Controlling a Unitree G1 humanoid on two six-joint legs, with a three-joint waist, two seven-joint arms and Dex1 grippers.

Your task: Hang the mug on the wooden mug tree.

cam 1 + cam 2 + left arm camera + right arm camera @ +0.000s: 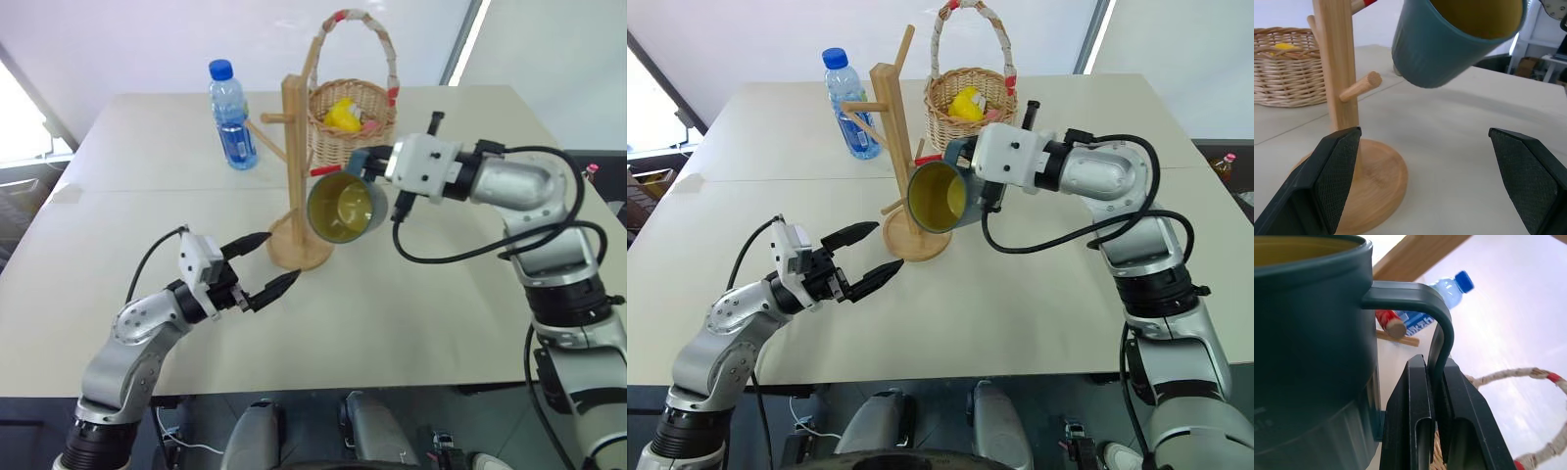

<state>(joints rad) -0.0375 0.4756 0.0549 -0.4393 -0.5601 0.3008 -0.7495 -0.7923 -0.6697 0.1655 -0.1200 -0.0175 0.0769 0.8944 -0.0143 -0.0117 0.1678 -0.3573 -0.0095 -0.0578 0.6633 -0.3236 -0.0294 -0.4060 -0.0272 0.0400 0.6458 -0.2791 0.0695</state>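
Note:
The teal mug (345, 208), yellow-green inside, hangs tipped on its side above the table, its mouth toward me. My right gripper (1434, 367) is shut on the mug's loop handle (1442, 328). The mug sits just right of the wooden mug tree (293, 147), above its round base (300, 253). A red-tipped peg (1388, 323) shows through the handle loop; I cannot tell whether it is inside the loop. My left gripper (279, 258) is open, low in front of the base, holding nothing, with the mug above it (1449, 44).
A water bottle (231, 116) stands behind and left of the tree. A wicker basket (351, 122) with a tall handle and a yellow thing inside stands right behind it. The white table (441, 313) reaches its front edge near my arms.

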